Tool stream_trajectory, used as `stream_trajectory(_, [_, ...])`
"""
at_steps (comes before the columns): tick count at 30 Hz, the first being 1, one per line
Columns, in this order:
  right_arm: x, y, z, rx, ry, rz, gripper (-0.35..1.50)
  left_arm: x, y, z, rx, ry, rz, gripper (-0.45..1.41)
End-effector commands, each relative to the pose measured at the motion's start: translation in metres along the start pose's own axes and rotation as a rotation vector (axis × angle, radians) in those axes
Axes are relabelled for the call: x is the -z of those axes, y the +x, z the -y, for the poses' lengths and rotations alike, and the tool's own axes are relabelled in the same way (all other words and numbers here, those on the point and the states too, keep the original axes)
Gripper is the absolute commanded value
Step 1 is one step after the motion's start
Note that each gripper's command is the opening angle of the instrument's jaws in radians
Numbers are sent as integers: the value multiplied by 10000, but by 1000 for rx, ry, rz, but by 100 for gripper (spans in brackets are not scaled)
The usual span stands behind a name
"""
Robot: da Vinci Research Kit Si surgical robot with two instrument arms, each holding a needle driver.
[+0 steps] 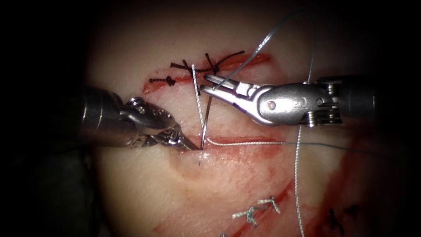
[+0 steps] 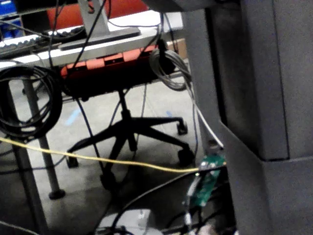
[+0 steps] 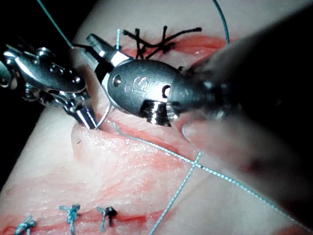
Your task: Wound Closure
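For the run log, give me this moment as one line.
left end effector: shut on needle at cut | right end effector: open, empty | thread: along cut

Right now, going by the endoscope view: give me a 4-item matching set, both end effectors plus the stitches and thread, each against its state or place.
Things:
1. left end effector
2. right end effector
3. dark stitches
4. pale thread

States or places:
A. open, gripping nothing
B. lies along the middle cut, running off to the right
C. shut on the needle low on its curve, where it meets the tissue at that cut's left end
D. knotted across the upper cut

Pairs: 1-C, 2-A, 3-D, 4-B
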Motion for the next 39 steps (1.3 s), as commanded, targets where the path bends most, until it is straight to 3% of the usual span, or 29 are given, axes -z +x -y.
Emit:
stream_trajectory(1, [-9, -2, 1, 1, 0, -3, -35, -6, 0, 4, -1, -1, 1, -45])
stream_trajectory(30, [-16, 2, -9, -20, -3, -5, -35, -7, -1, 4, -2, -2, 3, -45])
stream_trajectory(39, [-18, 4, -11, -105, -8, -1, -35, -7, -1, 4, -2, -2, 4, -45])
